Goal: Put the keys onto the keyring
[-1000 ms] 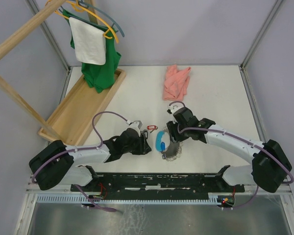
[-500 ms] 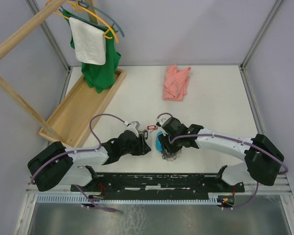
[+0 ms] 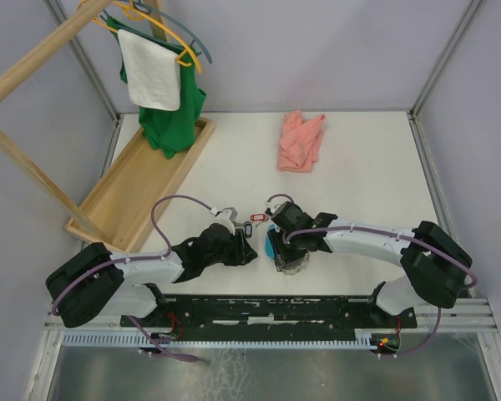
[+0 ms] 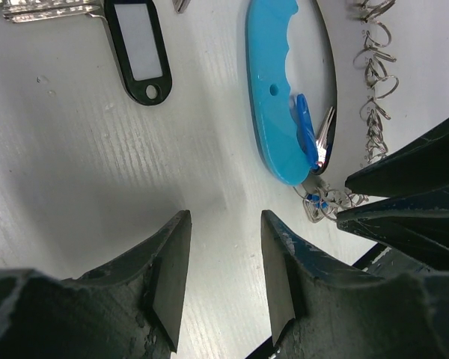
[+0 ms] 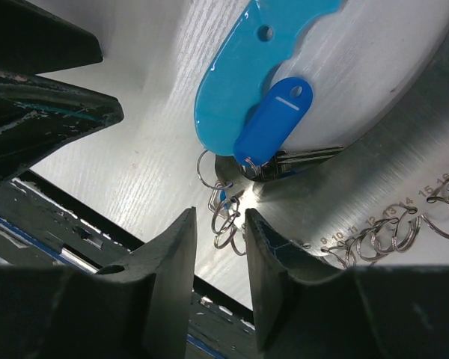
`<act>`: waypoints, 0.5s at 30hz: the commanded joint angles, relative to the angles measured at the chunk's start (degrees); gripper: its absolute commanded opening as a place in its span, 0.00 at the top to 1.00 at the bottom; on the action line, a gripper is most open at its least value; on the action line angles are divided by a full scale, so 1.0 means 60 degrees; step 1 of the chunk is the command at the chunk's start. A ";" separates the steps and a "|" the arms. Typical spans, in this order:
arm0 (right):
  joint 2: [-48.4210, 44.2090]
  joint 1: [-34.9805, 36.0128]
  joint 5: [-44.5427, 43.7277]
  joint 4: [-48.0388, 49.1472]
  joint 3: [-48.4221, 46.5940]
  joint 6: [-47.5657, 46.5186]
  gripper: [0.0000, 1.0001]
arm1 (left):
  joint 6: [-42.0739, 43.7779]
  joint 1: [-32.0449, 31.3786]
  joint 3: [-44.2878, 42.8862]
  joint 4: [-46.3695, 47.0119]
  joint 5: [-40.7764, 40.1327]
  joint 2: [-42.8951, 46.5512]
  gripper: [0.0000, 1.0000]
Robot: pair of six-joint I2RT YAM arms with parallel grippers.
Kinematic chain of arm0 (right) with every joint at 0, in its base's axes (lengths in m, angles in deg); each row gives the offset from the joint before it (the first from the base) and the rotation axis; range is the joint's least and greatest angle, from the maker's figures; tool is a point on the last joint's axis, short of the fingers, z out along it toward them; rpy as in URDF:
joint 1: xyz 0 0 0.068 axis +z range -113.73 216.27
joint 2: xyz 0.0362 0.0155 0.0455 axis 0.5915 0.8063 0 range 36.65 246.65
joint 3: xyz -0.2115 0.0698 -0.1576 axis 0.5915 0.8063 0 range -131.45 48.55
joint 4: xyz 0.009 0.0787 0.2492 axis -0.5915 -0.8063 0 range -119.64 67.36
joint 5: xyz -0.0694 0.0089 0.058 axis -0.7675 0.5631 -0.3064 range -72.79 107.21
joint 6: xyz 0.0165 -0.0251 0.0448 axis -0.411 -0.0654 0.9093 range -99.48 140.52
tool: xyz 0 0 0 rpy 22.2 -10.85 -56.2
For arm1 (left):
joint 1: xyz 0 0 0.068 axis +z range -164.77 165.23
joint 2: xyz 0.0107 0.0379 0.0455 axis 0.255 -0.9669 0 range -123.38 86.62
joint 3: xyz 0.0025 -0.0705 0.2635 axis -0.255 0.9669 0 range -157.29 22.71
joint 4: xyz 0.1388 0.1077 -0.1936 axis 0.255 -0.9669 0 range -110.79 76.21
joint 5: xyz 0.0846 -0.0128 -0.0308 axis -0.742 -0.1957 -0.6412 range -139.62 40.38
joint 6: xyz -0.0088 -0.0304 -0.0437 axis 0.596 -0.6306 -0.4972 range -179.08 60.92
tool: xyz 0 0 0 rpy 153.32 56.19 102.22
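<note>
The keyring [image 3: 290,261] lies near the table's front middle: a silver numbered disc [image 5: 374,172] edged with small wire rings [image 5: 230,218] and a bright light-blue oblong tag [image 5: 236,82], which also shows in the left wrist view [image 4: 280,90]. A blue-tagged key [image 5: 273,123] hangs on it. A black-tagged key [image 4: 138,48] and a red-tagged key [image 3: 259,219] lie loose just behind it. My right gripper [image 5: 218,250] is open, low over the rings at the disc's edge. My left gripper [image 4: 223,277] is open and empty, just left of the keyring.
A pink cloth [image 3: 301,140] lies at the back middle. A wooden tray [image 3: 125,196] stands at the left, with a wooden rack holding a green shirt [image 3: 174,117] and a white towel [image 3: 150,71] on hangers above it.
My right gripper has moved left across the keyring to its left front edge. My left arm has hardly moved.
</note>
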 commanded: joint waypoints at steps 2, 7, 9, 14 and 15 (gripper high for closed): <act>0.0180 0.0098 0.0202 0.0398 0.0056 0.0321 0.63 | 0.0068 -0.0041 0.0015 0.0618 -0.0072 0.0054 0.50; 0.0282 0.0101 0.0275 0.0342 0.0055 0.0323 0.68 | 0.0174 -0.0042 0.0097 0.0717 -0.0066 0.0197 0.50; 0.0172 0.0108 0.0367 0.0427 0.0063 0.0305 0.70 | 0.0191 -0.0042 0.0140 0.0783 -0.0052 0.0271 0.50; -0.0136 0.0108 0.0484 0.1045 -0.0129 0.0066 0.67 | 0.0228 -0.0036 0.0219 0.0929 -0.0036 0.0436 0.51; -0.0086 0.0107 0.0534 0.1049 -0.0244 -0.0045 0.66 | 0.0224 -0.0048 0.0243 0.0973 -0.0047 0.0475 0.50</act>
